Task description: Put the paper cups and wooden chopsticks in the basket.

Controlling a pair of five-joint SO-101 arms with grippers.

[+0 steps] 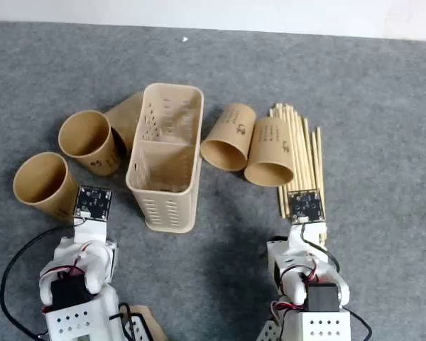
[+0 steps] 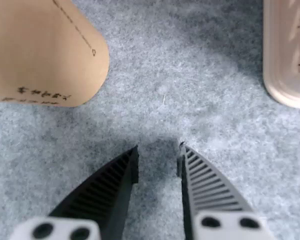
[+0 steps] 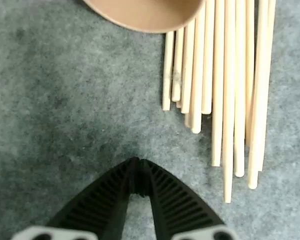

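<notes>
A beige slotted basket (image 1: 165,160) lies on the grey carpet in the middle. Left of it are three brown paper cups (image 1: 46,186) (image 1: 91,142) (image 1: 128,117), and right of it two more (image 1: 229,136) (image 1: 271,152), all but the two leftmost on their sides. A bundle of wooden chopsticks (image 1: 305,153) lies under and beside the rightmost cup. My left gripper (image 2: 157,152) hovers over bare carpet, slightly open and empty, between a cup (image 2: 40,50) and the basket's corner (image 2: 290,60). My right gripper (image 3: 138,170) is shut and empty, just short of the chopsticks' ends (image 3: 225,75) and a cup's rim (image 3: 145,12).
Both arm bases stand at the near edge, the left arm (image 1: 92,204) and the right arm (image 1: 305,206). Grey carpet runs across the surface, with a pale strip along the far edge. Open carpet lies between the two arms.
</notes>
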